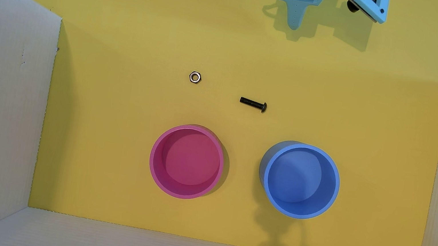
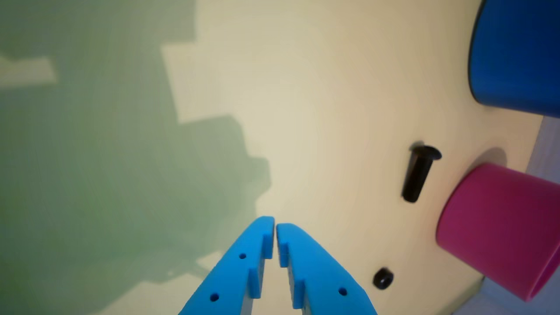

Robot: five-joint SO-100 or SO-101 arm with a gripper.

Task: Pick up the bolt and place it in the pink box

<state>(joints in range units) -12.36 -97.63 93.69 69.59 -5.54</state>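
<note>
Gripper (image 2: 275,227) hovering with fingertips together, gripping nothing, well apart from bolt (image 1: 253,104) lying near pink box (image 1: 186,161).

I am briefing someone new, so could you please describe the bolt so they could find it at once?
In the overhead view, start at the pink box and blue cup on the yellow sheet. Just above the gap between them lies the bolt. It is black and elongated, unlike the silver hex nut to its left.

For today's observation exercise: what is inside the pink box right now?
Nothing: the overhead view shows the pink box with a bare floor. The bolt lies outside it on the yellow surface. The wrist view shows only its outer wall.
</note>
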